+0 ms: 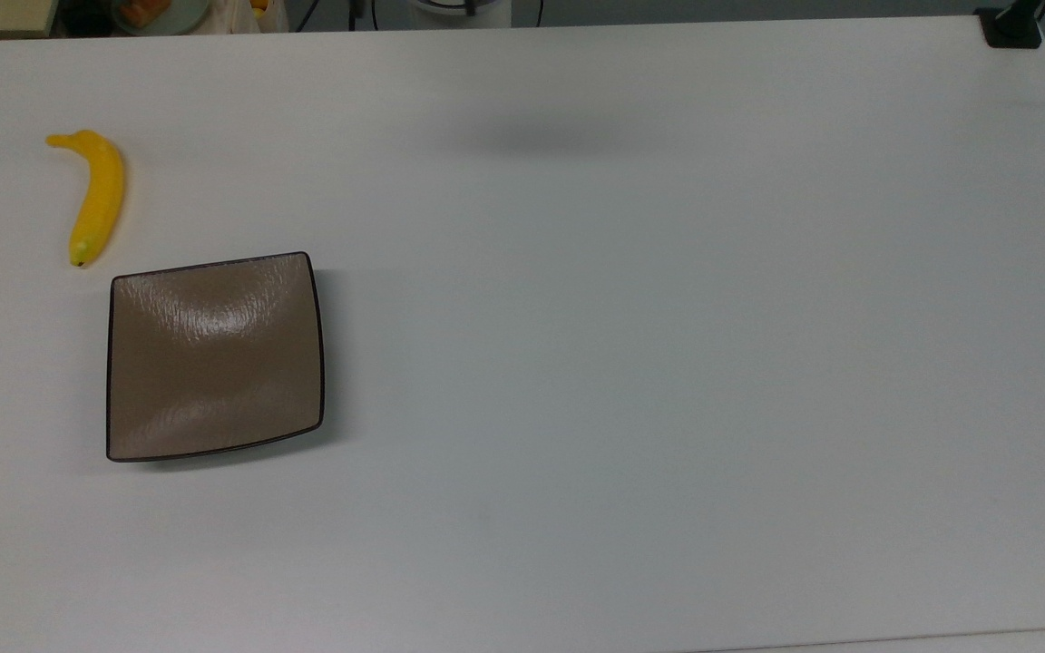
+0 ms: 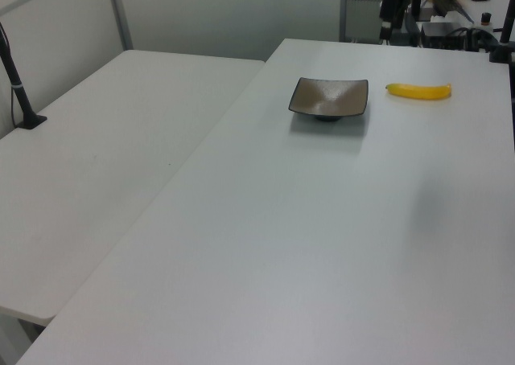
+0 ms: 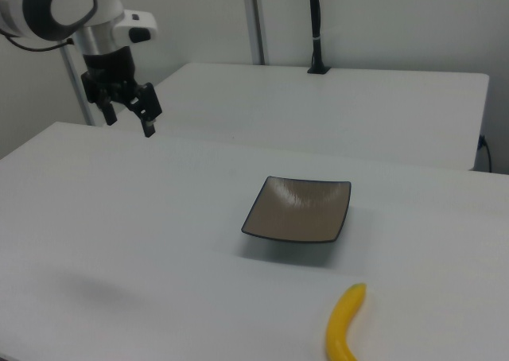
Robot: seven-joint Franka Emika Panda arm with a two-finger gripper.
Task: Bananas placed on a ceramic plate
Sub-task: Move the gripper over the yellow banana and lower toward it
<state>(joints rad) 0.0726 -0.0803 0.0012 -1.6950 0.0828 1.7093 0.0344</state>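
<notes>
A bright yellow banana (image 1: pixel 98 195) lies flat on the white table near the top view's left edge, just beyond a corner of the square brown ceramic plate (image 1: pixel 214 358). The plate holds nothing. In the left view the banana (image 2: pixel 418 92) rests to the right of the plate (image 2: pixel 328 97). In the right view the banana (image 3: pixel 344 323) lies in front of the plate (image 3: pixel 298 210). My gripper (image 3: pixel 127 121) hangs open high above the table at the right view's upper left, far from both, with nothing between its fingers.
A second white table (image 2: pixel 121 140) adjoins this one. A black post on a clamp (image 3: pixel 314 27) stands at its far edge and another clamp base (image 1: pixel 1012 27) appears at the top view's upper right. Clutter and cables (image 2: pixel 434 11) sit beyond the table's end.
</notes>
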